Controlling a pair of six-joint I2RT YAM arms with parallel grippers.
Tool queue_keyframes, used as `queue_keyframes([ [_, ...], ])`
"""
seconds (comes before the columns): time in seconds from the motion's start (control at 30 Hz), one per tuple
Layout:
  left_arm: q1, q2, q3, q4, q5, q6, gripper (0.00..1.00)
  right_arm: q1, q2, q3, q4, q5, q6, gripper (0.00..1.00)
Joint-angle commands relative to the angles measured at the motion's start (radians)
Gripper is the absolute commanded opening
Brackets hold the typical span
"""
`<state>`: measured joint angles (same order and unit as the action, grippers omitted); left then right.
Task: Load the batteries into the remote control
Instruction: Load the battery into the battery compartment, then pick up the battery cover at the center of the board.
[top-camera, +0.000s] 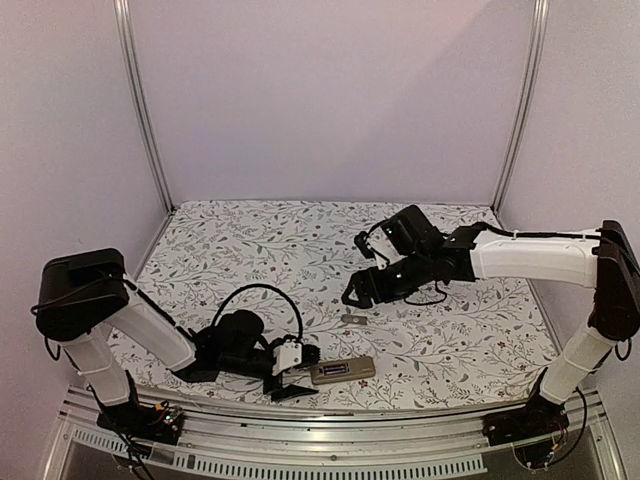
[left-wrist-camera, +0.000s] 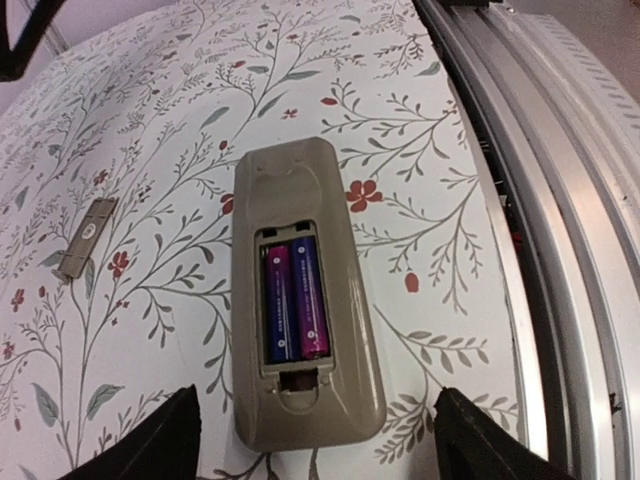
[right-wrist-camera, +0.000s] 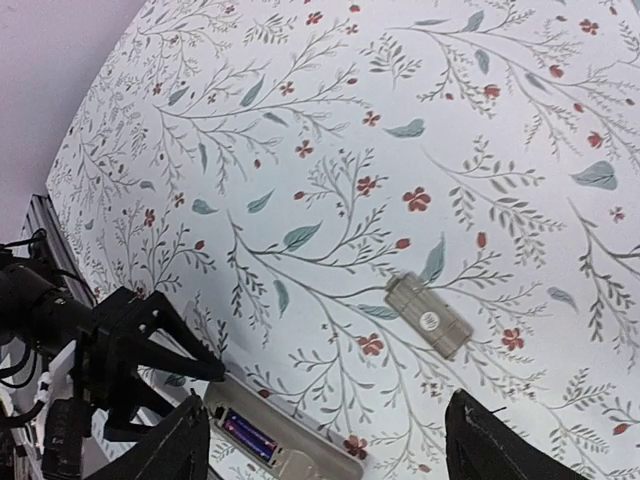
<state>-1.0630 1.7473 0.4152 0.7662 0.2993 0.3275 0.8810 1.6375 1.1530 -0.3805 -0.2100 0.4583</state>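
Note:
The remote control (top-camera: 343, 371) lies back-up near the table's front edge, greyish-tan, its recess uncovered. Two batteries (left-wrist-camera: 292, 298), purple and blue, lie side by side inside the recess. The remote also shows in the left wrist view (left-wrist-camera: 300, 300) and the right wrist view (right-wrist-camera: 290, 455). My left gripper (top-camera: 292, 379) is open and empty, its fingertips (left-wrist-camera: 150, 445) either side of the remote's near end, not touching. My right gripper (top-camera: 352, 297) is open and empty, hovering above the table's middle.
A small grey battery cover (top-camera: 353, 320) lies on the floral cloth between the grippers; it shows in the left wrist view (left-wrist-camera: 86, 237) and the right wrist view (right-wrist-camera: 428, 316). A metal rail (top-camera: 300, 455) runs along the front edge. Frame posts stand at the back corners.

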Motion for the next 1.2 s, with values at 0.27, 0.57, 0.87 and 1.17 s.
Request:
queue_keyframes([
  [0.27,0.111,-0.281,0.002,-0.279,0.184,0.188,0.9,-0.107,0.291,0.312,-0.222,0.024,-0.801,0.76],
  [0.57,0.255,-0.344,0.016,-0.264,0.097,-0.174,0.91,-0.065,0.409,0.306,-0.172,-0.011,-0.875,0.75],
  [0.87,0.267,-0.391,-0.043,-0.22,0.022,-0.131,0.91,-0.063,0.481,0.396,-0.171,0.0,-0.683,0.61],
  [1.17,0.284,-0.438,-0.1,-0.161,0.04,-0.134,0.9,0.033,0.415,0.466,-0.251,0.316,0.052,0.47],
])
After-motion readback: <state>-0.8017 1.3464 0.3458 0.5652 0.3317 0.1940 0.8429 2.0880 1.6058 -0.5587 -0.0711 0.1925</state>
